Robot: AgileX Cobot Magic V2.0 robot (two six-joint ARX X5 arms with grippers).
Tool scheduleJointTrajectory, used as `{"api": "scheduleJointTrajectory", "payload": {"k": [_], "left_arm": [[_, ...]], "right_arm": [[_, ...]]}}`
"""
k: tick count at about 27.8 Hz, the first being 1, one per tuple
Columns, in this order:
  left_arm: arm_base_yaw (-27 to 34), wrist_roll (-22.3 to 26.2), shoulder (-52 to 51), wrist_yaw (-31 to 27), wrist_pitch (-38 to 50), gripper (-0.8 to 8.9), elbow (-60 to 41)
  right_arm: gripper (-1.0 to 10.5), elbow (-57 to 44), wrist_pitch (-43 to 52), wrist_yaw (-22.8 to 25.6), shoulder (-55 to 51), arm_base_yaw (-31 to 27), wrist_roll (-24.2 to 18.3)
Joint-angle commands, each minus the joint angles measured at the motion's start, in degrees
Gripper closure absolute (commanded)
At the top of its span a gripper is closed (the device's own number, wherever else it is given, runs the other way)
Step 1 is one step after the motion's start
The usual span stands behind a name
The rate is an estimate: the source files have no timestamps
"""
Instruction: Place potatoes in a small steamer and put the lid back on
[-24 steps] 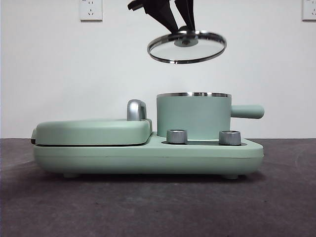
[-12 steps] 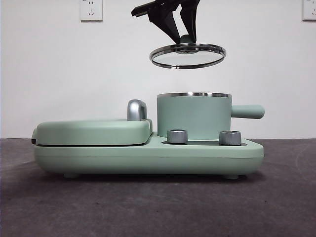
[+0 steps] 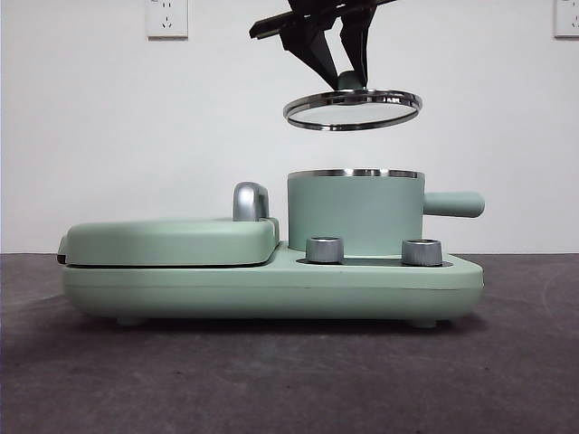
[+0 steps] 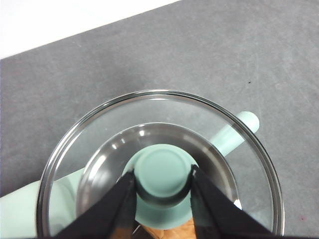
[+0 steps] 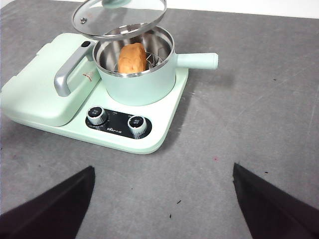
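Note:
My left gripper (image 3: pixel 350 70) is shut on the mint-green knob (image 4: pixel 163 172) of the clear glass lid (image 3: pixel 353 109), which hangs level a little above the small steamer (image 3: pixel 355 212). The steamer is a mint-green pot with a steel rim and a stubby side handle (image 3: pixel 454 203). Inside it an orange-brown potato (image 5: pixel 132 58) rests on a wire rack. In the right wrist view the lid (image 5: pixel 119 15) floats over the pot's far rim. My right gripper (image 5: pixel 162 199) is open, well back from the appliance over bare table.
The steamer stands on a mint-green cooker base (image 3: pixel 271 285) with two steel dials (image 3: pixel 325 250). On the base's other half lies a flat lidded griddle (image 3: pixel 167 240) with a steel handle (image 3: pixel 250 201). The dark grey table (image 5: pixel 259 114) surrounds it.
The lid has tipped from tilted to nearly level, moved slightly right and sunk closer to the steamer's rim. The right arm has not moved.

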Motion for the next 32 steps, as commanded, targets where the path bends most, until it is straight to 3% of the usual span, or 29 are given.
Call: {"api": "scheduleJointTrajectory", "payload": {"k": [1,32], "left_arm": [[-0.5,-0.9,2.7,-0.3,1.9,8.00,1.4],[-0.6,-0.7,7.2,-1.5,1.1,8.00,1.4]], "right_arm": [[5.2,0.4,0.6,0.0,0.1,0.3,0.6],[5.2,0.4,0.6,0.0,0.1,0.3,0.6]]}}
